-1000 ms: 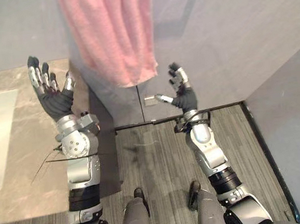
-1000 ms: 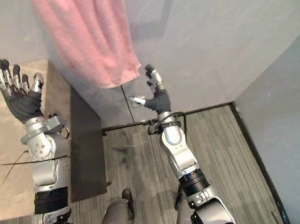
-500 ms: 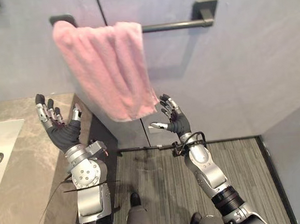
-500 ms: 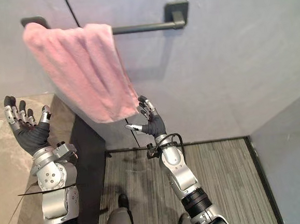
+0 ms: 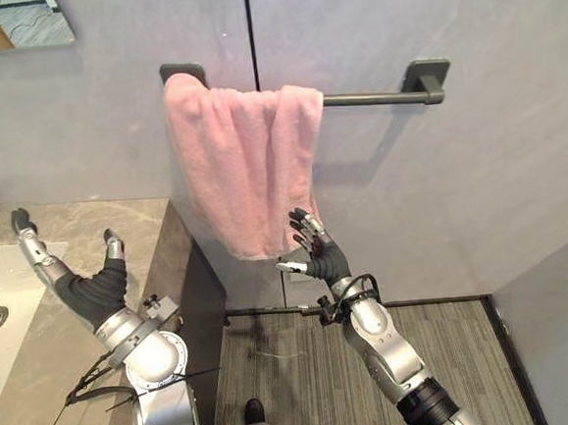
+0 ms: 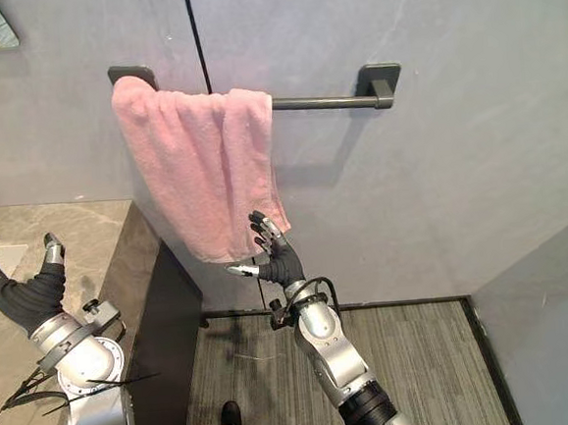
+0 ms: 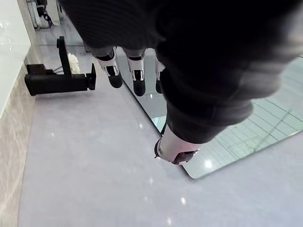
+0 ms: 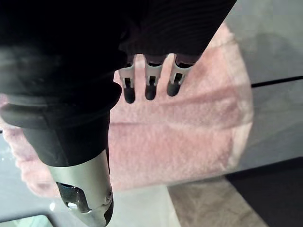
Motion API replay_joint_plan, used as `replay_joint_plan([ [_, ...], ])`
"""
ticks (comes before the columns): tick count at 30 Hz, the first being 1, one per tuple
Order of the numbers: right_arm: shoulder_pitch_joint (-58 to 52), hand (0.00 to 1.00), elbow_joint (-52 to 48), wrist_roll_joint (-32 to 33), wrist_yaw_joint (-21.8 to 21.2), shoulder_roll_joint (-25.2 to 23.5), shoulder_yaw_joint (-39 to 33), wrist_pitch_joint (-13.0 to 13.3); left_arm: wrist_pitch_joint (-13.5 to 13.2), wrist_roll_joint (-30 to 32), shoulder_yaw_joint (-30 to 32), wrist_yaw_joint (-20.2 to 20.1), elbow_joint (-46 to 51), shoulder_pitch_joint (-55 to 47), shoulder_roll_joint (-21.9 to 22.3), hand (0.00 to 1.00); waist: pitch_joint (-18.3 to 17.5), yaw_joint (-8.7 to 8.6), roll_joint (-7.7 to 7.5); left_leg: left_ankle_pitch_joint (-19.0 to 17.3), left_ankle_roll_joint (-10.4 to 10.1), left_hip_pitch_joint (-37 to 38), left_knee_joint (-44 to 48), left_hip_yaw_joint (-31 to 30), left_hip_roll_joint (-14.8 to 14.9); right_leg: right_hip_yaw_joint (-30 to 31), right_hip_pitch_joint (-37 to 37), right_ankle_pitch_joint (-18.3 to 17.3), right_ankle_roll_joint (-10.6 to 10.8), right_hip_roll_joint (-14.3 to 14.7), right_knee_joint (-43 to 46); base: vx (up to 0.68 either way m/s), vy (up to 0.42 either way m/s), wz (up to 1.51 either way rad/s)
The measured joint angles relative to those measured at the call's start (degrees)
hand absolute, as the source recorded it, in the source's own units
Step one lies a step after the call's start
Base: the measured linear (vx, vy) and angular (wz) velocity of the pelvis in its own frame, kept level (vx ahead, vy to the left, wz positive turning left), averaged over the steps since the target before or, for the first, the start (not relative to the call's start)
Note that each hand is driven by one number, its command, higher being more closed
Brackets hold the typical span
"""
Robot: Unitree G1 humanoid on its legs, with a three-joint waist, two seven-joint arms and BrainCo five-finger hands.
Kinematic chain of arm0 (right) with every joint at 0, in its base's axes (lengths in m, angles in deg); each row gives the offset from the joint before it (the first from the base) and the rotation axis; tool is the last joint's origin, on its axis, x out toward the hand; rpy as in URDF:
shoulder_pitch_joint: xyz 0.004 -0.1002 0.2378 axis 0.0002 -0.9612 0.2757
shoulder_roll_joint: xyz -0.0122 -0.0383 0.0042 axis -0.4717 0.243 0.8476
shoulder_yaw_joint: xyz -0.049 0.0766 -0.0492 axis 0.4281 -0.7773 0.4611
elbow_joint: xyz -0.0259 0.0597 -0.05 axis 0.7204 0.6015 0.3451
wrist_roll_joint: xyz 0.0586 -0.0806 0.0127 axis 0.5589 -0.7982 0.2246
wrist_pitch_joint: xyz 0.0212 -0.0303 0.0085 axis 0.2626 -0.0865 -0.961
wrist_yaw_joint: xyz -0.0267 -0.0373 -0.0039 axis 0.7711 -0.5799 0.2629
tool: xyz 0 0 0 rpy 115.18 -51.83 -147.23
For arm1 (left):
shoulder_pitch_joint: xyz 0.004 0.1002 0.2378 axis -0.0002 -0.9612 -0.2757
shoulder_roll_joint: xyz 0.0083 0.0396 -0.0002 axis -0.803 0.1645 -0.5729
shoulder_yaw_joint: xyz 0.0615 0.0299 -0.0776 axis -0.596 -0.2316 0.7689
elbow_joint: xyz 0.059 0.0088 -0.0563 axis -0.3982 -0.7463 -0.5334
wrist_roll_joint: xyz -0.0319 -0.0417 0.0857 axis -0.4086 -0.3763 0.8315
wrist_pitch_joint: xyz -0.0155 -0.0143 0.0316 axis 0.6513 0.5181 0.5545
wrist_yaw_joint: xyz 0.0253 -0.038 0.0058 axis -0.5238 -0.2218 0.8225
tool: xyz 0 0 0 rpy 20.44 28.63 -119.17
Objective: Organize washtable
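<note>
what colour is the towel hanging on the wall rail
Pink. The towel draped over the dark rail shows best in the right eye view.

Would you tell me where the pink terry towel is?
In the left eye view, the pink terry towel hangs at the left end of the dark wall rail, above the right hand.

Pink towel draped over the left end of the dark wall rail. Up beside its lower right corner, right hand, fingers spread. Over the counter near its right edge, beside the sink, left hand raised, fingers straight.
</note>
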Motion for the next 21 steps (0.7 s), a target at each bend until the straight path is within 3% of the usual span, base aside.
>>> replay_joint_plan([
  [3,0.0,0.0,0.0,0.0,0.0,0.2,-0.4,0.0,-0.8,-4.3,-1.2,-3.1,-0.5,0.1,-0.2,0.0,0.1,-0.17,0.99,2.2,-0.2,-1.1,-2.6,0.1,0.4,-0.1,-2.1,-0.1,0.0,0.6,0.2,-0.12,-0.012,0.04],
  [8,0.4,0.0,-0.1,0.6,-0.2,-0.1,0.0,0.0,-1.0,-8.7,-1.5,-5.6,-8.8,5.4,-3.7,0.0,0.1,0.0,1.01,3.3,-0.1,-3.4,-2.7,0.0,0.6,-0.1,-5.0,0.0,0.1,0.8,1.2,-0.09,0.009,0.01],
  [13,0.6,0.0,-3.0,1.4,-1.0,0.0,3.2,0.1,0.1,-8.4,2.0,-0.5,-15.6,14.3,-6.7,0.0,0.6,-0.4,0.77,4.5,0.2,-5.5,-2.5,0.9,0.4,1.5,-8.8,0.0,0.2,0.0,3.6,-0.02,0.018,-0.14],
  [15,1.4,0.0,-5.5,2.3,-1.0,0.1,4.3,1.3,0.3,-8.5,4.2,1.7,-17.1,18.1,-8.4,0.0,1.4,-1.44,0.82,4.8,0.3,-6.3,-2.5,1.0,0.4,1.7,-10.2,-0.2,0.0,-0.2,4.9,-0.04,0.006,-0.05],
  [21,1.6,0.0,-7.9,2.9,-1.0,0.2,4.9,2.3,0.8,-9.4,5.5,4.1,-19.3,25.4,-11.8,0.0,4.0,-1.49,0.76,4.8,0.3,-8.0,-2.5,1.5,0.3,2.8,-14.2,-1.7,0.0,-1.1,9.1,-0.05,0.005,-0.05],
])
